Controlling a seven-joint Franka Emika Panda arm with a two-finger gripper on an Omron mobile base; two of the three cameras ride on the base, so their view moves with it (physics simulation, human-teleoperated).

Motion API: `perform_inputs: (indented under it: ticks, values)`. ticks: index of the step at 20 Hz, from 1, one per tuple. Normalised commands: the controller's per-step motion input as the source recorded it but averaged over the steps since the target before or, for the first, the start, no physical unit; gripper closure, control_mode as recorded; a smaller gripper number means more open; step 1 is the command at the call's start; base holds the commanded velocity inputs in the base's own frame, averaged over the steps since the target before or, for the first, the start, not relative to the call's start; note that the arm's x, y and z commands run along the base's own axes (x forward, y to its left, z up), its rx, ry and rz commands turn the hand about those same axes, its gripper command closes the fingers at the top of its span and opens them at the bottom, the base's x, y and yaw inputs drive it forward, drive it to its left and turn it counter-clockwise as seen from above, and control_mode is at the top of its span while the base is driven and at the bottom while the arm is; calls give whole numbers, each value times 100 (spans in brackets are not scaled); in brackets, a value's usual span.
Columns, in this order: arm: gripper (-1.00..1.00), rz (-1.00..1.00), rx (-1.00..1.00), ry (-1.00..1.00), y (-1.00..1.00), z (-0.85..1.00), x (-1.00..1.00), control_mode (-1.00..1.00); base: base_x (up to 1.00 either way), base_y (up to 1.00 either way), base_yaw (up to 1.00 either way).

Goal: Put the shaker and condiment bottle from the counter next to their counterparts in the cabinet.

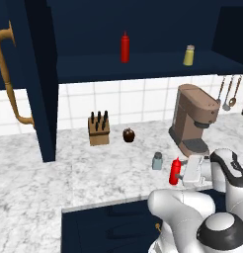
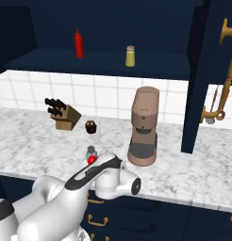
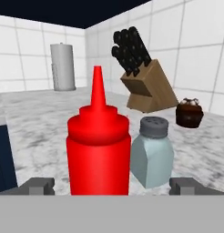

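The fingers (image 3: 112,185) stand wide apart, straddling the bright red pointed-nozzle plastic squeeze bottle (image 3: 98,150) on the marbled stone worktop (image 1: 108,170). The small pale blue-grey silver-capped shaker (image 3: 152,154) stands just beside it, so closing may clip and topple it.

We see a home kitchen: a marbled counter (image 1: 39,168) with a coffee machine (image 1: 192,118), a knife block (image 1: 99,129), tiled wall (image 1: 138,101) and navy cabinet (image 1: 143,66).
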Motion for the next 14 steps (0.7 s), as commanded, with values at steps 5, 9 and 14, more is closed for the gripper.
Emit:
perform_inputs:
  ticks: [5,9,14]
  values:
    - [-100,0,0,0,18,-10,0,-100,0,0,0]
    - [-100,0,0,0,27,-3,0,-100,0,0,0]
    - [-100,0,0,3,28,-3,0,-100,0,0,0]
